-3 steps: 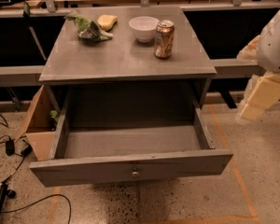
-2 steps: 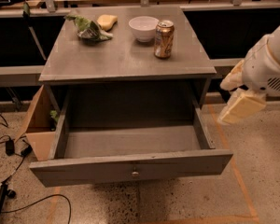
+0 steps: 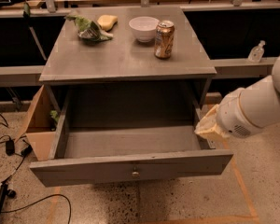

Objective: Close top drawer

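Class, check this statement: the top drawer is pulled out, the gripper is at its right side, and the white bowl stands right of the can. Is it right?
No. The camera view shows the white bowl left of the can, not right. The rest holds: the top drawer is pulled out, with the gripper at its right side.

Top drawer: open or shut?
Open: the top drawer is pulled far out, bare floor showing; the gripper sits at its right side wall.

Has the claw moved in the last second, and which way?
Yes. The claw has moved left and down in the view, from beside the cabinet to the right side wall of the open top drawer, which has stayed put.
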Robot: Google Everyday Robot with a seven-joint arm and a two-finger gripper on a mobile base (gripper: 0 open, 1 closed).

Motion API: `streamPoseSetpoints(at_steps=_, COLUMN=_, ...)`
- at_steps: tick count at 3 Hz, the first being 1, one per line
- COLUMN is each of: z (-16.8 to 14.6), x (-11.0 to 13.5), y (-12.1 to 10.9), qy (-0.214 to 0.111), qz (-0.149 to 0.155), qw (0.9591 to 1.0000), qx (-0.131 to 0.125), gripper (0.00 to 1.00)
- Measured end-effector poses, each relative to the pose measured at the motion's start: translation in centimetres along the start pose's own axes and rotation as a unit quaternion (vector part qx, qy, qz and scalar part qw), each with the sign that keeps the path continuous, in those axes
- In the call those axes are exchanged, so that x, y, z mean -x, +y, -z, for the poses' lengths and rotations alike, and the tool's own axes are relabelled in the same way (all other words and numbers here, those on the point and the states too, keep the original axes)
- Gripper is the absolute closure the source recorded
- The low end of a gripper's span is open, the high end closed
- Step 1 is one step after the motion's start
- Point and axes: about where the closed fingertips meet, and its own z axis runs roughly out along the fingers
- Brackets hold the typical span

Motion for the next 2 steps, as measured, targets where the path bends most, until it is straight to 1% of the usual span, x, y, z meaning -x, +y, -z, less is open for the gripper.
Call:
streamPoseSetpoints(at_steps=1, z=-4.5, x=-1.0, y=2.1, qy=-0.029, qz=0.000, qw=0.9996, qx=-0.006, gripper=1.00)
streamPoseSetpoints(at_steps=2, z=-7.7, x=-2.3, y=4.0, qy=-0.054, qz=0.000, qw=0.9984, qx=-0.016, gripper=1.00)
